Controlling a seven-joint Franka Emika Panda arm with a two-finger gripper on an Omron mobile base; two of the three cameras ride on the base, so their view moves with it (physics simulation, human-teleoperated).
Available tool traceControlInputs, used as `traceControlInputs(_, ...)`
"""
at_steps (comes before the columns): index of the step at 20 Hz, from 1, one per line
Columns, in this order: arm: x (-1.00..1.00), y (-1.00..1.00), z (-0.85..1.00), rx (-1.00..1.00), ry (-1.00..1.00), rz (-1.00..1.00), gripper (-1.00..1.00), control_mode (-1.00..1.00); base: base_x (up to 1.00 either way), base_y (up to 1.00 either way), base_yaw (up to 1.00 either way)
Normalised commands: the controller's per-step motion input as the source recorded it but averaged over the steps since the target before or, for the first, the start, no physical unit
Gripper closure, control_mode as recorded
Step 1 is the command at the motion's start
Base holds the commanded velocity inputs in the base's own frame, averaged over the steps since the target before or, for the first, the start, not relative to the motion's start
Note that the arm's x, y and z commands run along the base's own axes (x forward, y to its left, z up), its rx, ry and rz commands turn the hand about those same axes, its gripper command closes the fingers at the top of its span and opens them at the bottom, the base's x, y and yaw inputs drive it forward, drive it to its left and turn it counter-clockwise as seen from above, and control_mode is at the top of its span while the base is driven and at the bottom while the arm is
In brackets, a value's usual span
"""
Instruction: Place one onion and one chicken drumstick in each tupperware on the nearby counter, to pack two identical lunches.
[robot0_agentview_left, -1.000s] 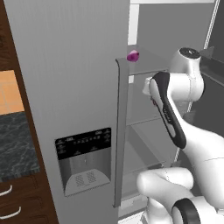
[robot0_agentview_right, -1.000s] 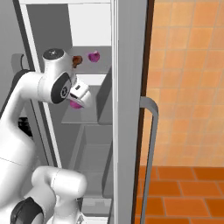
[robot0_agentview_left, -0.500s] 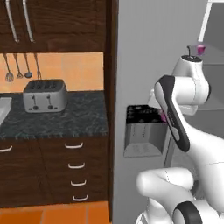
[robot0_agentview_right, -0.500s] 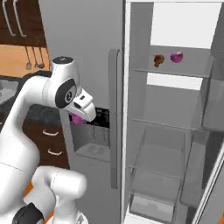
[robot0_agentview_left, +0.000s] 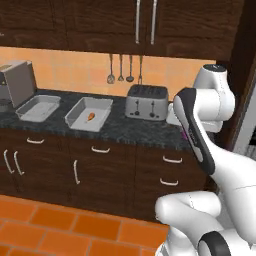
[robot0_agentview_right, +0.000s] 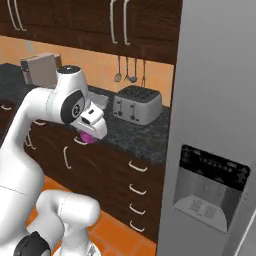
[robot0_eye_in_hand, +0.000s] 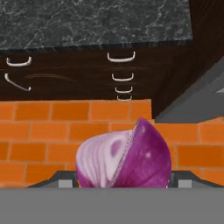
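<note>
1. The hand (robot0_agentview_right: 89, 134) is pinching a purple onion (robot0_eye_in_hand: 124, 159) between its fingers, left of centre in the right base view — the carry step.
2. On the counter (robot0_agentview_left: 145, 131), left of centre in the left base view, two tupperware sit side by side: one (robot0_agentview_left: 90, 113) holds a chicken drumstick (robot0_agentview_left: 91, 117), the other (robot0_agentview_left: 38, 107) looks bare.
3. Next, I judge, the onion must travel over a container and be let go low.
4. No readable writing anywhere — the toaster (robot0_agentview_left: 146, 101) is unmarked.

open: counter (robot0_agentview_left: 150, 131) right of tupperware (robot0_agentview_left: 90, 113) | obstacle: toaster (robot0_agentview_left: 146, 102) | obstacle: fridge (robot0_agentview_right: 220, 125) at right
</note>
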Motion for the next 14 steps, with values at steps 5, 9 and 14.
traceControlInputs(5, 0.00, 0.00, 0.00, 0.00, 0.00, 0.00, 1.00, 1.00, 0.34, 1.00, 0.25)
traceControlInputs(9, 0.00, 0.00, 0.00, 0.00, 0.00, 0.00, 1.00, 1.00, 0.92, 1.00, -0.07)
traceControlInputs(14, 0.00, 0.00, 0.00, 0.00, 0.00, 0.00, 1.00, 1.00, 1.00, 0.81, -0.31)
